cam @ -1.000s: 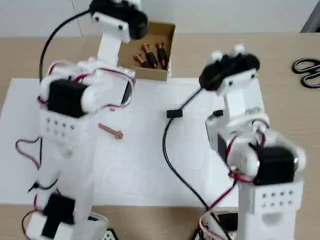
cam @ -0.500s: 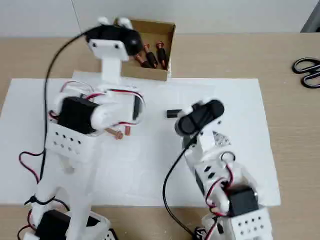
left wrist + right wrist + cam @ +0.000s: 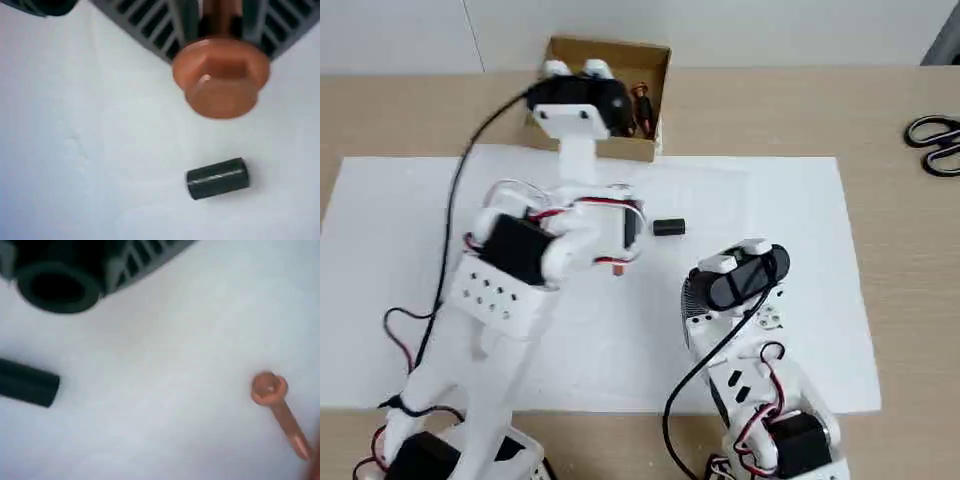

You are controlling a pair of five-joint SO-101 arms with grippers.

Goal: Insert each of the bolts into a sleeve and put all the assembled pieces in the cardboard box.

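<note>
Jaws: left gripper (image 3: pixel 220 15) pinches copper bolt (image 3: pixel 220 80) (head toward camera) | right gripper (image 3: pixel 65 262) clamps black sleeve (image 3: pixel 57 287) | second sleeve (image 3: pixel 217 178) lies loose on paper (image 3: pixel 820 200).

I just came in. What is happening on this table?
Bolts are being paired with sleeves. The left gripper holds a bolt above the paper, and the right gripper holds a sleeve. A second sleeve lies loose on the paper nearby. The box at the far edge already has some assembled pieces inside.
</note>
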